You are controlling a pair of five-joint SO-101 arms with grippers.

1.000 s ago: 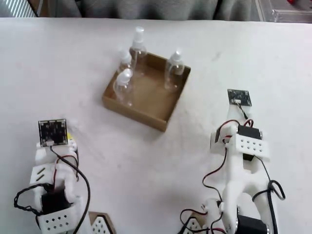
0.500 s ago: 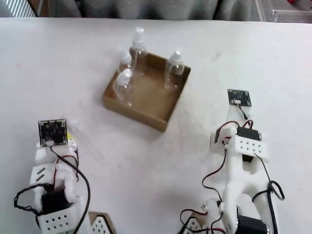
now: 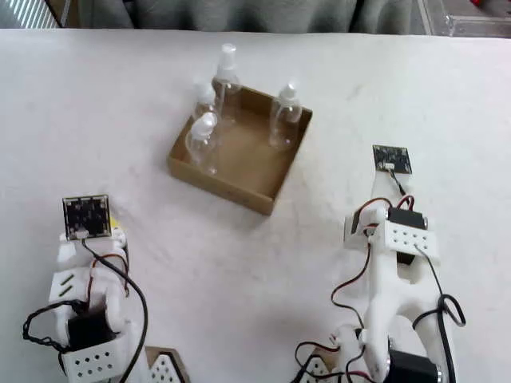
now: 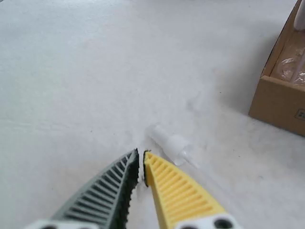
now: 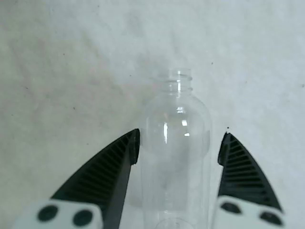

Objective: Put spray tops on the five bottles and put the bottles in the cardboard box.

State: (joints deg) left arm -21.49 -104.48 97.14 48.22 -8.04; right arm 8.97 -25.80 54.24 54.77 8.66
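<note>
Four capped bottles stand at the cardboard box in the middle of the white desk, seen from above. One bottle stands upright inside the box at its right corner, and a second stands inside near its left wall. A third and a fourth stand close together at the far-left wall; it cannot be told whether their bases are inside it. All four carry white spray tops.

The left arm sits at the near left of the desk and the right arm at the near right, both well apart from the box.

In the left wrist view, the left jaws, one grey and one yellow, are pressed together with nothing between them, their tips low over the desk. A loose spray top lies on its side just beside the tips, between them and the box, whose brown wall stands farther off.

In the right wrist view, the right jaws are spread, and the fifth bottle, clear and uncapped, lies between them with its open neck pointing away from the arm. One jaw sits right at the bottle's side, while a small gap shows at the other.
</note>
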